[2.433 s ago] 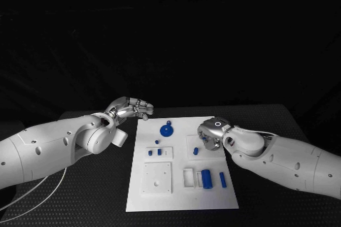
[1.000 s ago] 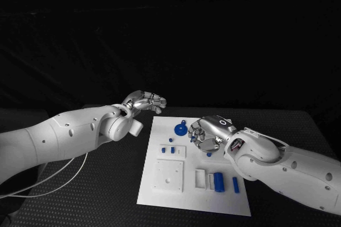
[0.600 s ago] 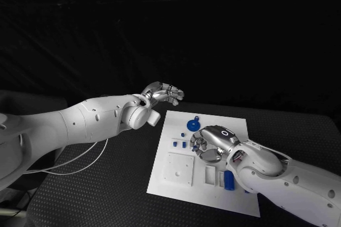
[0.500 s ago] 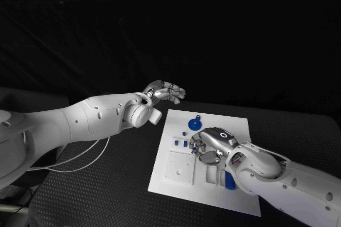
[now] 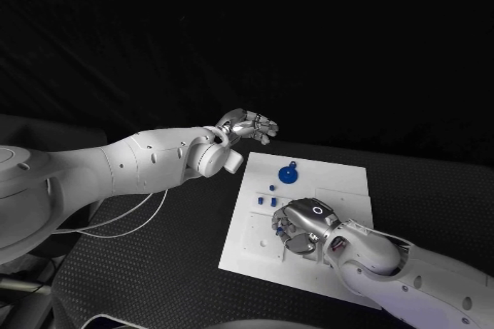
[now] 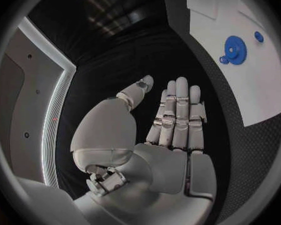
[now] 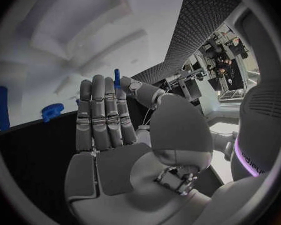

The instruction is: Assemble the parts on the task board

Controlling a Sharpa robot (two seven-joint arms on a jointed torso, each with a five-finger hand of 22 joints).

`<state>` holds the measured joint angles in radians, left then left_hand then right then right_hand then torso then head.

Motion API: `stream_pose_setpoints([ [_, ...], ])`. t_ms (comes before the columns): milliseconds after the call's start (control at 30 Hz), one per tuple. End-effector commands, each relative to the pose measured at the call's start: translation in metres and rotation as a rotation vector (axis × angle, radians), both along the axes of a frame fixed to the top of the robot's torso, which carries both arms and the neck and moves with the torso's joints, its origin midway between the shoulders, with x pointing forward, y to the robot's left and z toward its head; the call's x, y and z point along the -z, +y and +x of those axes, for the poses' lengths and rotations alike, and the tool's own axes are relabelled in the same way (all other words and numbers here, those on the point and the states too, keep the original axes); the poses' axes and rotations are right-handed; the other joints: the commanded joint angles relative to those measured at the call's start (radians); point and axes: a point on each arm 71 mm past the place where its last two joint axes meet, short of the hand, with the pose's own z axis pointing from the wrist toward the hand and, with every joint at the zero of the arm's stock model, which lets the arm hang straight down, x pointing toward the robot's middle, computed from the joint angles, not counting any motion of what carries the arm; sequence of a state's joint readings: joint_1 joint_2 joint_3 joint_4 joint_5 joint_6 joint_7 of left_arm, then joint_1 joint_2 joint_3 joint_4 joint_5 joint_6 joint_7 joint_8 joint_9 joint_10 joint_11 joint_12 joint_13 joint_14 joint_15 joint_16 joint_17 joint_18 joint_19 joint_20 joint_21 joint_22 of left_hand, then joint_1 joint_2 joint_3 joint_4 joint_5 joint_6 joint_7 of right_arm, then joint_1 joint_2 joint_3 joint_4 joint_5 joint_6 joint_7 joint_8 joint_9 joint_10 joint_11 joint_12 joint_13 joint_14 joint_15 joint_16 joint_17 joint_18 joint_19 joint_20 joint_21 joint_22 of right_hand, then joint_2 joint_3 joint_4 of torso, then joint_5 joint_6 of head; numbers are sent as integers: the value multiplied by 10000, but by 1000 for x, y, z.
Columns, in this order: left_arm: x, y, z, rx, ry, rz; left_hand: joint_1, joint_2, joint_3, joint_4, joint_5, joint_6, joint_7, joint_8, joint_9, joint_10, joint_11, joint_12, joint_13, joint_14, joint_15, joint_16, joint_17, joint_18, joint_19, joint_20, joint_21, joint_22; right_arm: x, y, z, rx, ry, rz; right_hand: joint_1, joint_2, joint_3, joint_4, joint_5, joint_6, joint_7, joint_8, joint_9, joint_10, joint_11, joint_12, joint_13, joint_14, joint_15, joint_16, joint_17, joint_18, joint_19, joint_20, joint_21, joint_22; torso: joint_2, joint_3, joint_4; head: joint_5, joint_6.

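Note:
The white task board (image 5: pixel 331 178) lies on the black table. A blue gear (image 5: pixel 288 175) lies near its far edge, with two small blue pegs (image 5: pixel 267 200) closer in. My right hand (image 5: pixel 298 226) hovers over the board's middle. In the right wrist view its fingers (image 7: pixel 100 112) are bent and the thumb pinches a slim blue peg (image 7: pixel 117 78) against a finger. My left hand (image 5: pixel 250 125) is raised beyond the board's far left corner. Its fingers (image 6: pixel 178 115) are partly curled and hold nothing, and the gear (image 6: pixel 235 48) lies off to its side.
My right forearm (image 5: pixel 412 265) covers the board's near right part. Black table (image 5: pixel 154 272) stretches to the left of the board. The right wrist view has another blue piece (image 7: pixel 2 107) and the gear (image 7: pixel 52 110) on the board (image 7: pixel 34 65).
The camera has shifted, so the whole picture has moved. Relative to the board, my right hand has moved from the right side toward the middle with the peg. My left hand stays raised.

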<state>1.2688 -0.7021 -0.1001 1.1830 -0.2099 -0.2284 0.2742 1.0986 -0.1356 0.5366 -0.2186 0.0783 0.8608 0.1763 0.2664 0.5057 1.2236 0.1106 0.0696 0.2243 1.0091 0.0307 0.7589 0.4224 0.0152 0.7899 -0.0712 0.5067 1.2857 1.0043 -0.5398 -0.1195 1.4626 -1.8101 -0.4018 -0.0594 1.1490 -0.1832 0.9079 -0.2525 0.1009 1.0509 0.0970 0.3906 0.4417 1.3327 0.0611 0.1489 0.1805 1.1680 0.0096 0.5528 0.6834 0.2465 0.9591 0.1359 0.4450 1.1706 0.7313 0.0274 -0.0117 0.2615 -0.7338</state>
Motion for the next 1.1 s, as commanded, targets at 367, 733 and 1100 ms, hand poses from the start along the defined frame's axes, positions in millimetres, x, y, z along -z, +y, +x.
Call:
stream_pose_setpoints([
  [367,-2,0,-1,52,-93,-140,-79,19,-37,47,12,-82,-1,3,-10,-62,-1,12,-12,71,32,-53,20,-5,-9,61,-80,21,5,1,-3,-75,-562,-254,55,43,25,5,-33,60,25,12,30,66,-6,-70,32,78,-27,-62,42,153,48,1,55,14,-4,7,-11,114,-131],
  [733,-3,0,-2,44,-93,-139,-94,20,-41,63,11,-93,3,2,-11,-67,1,12,-13,72,34,-69,31,-5,-6,63,-94,27,2,1,-4,40,-854,76,90,-9,86,35,-85,83,15,12,55,95,-15,-86,64,106,-36,-82,73,153,65,-7,71,15,-5,4,-4,139,-162],
  [1100,-2,-2,-2,106,-67,-154,-106,18,-44,76,10,-101,5,2,-12,-73,3,12,-13,72,36,-84,41,-6,-4,65,-107,32,4,1,-1,175,-849,-86,104,-32,126,65,-129,85,14,5,68,102,-16,-104,82,118,-39,-101,92,153,72,-10,78,13,-4,-1,-3,167,-181],
])
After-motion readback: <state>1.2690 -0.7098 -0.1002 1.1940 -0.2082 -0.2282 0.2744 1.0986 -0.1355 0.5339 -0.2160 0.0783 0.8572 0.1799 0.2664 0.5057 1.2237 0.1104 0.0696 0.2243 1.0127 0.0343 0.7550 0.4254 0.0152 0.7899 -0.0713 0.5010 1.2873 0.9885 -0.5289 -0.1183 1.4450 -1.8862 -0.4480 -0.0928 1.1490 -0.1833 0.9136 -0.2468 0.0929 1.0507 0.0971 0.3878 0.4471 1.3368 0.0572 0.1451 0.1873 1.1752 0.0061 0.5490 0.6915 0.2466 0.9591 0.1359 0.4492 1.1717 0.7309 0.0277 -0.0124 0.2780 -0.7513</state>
